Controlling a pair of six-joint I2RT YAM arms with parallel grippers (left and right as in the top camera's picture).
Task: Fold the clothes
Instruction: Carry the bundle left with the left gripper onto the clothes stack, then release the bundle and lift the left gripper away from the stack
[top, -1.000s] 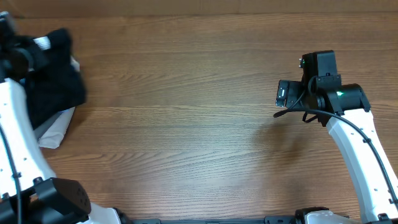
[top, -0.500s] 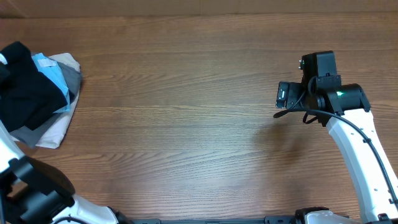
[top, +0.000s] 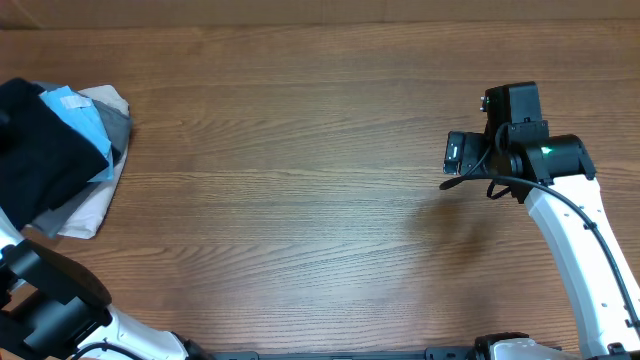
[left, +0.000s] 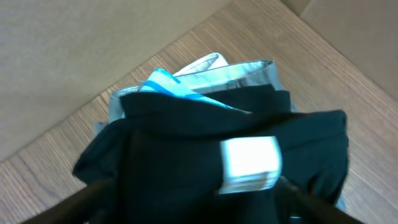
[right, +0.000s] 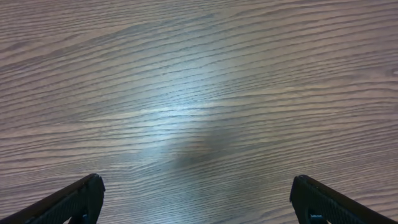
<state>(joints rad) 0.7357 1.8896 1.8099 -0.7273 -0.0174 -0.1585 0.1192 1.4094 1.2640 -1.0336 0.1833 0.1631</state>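
Far left: the clothes (top: 40, 150) are one black garment sitting on top of a small pile at the table (top: 300, 200) edge. Under it are a light blue shirt (top: 85, 125), a grey garment (top: 120, 125) and a white garment (top: 88, 212). I can't tell from here if the black one is a tidy fold or just bunched.

My left gripper (left: 199, 205) hangs right over it, fingers spread wide to either side of the black fabric, nothing pinched. A white label (left: 250, 163) faces up, so the collar is probably close by.

My read: this step is setting the black piece down on the pile. To do it well:
- leave the black piece on top. The blue edge peeks out just behind it
- close fully. The fabric looks thin and likely to slip
- lift straight up before moving sideways, so the pile below doesn't drag along

The table's middle is bare, with room to lay the garment flat.

Right side: my right gripper (right: 196, 186) is spread wide over bare wood, holding nothing and well apart from the pile. It can stay there for this step.
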